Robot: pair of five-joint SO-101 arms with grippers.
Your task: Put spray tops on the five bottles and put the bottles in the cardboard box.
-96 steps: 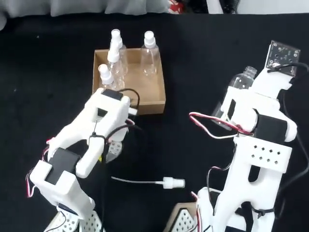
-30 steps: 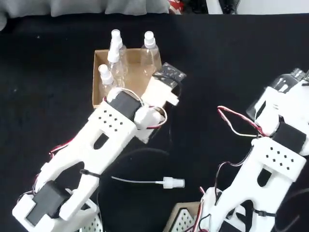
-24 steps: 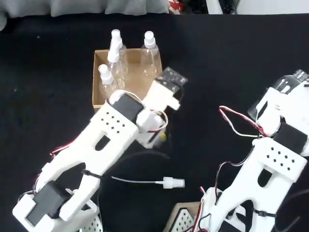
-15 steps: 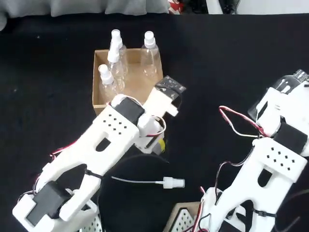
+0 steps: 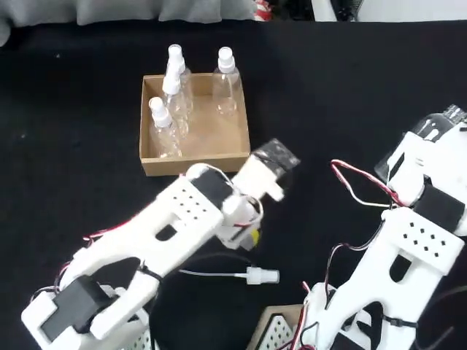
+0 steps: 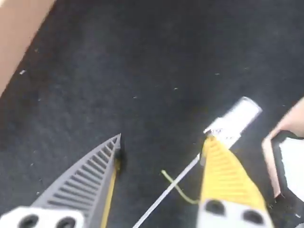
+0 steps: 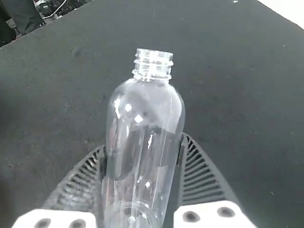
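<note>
Four capped bottles (image 5: 225, 82) stand in the cardboard box (image 5: 195, 165); the left end effector (image 6: 164, 142), spread, has swung from it to the last spray top (image 5: 261, 275) on the near tabletop (image 5: 343, 95), while the right end effector (image 7: 142, 147) pinches the uncapped bottle (image 7: 145, 118) at right.

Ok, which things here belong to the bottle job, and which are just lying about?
Job: cardboard box, four capped bottles in it, uncapped bottle between right gripper's fingers, loose spray top.
Lying about: grey cloth, red item at far edge.
</note>
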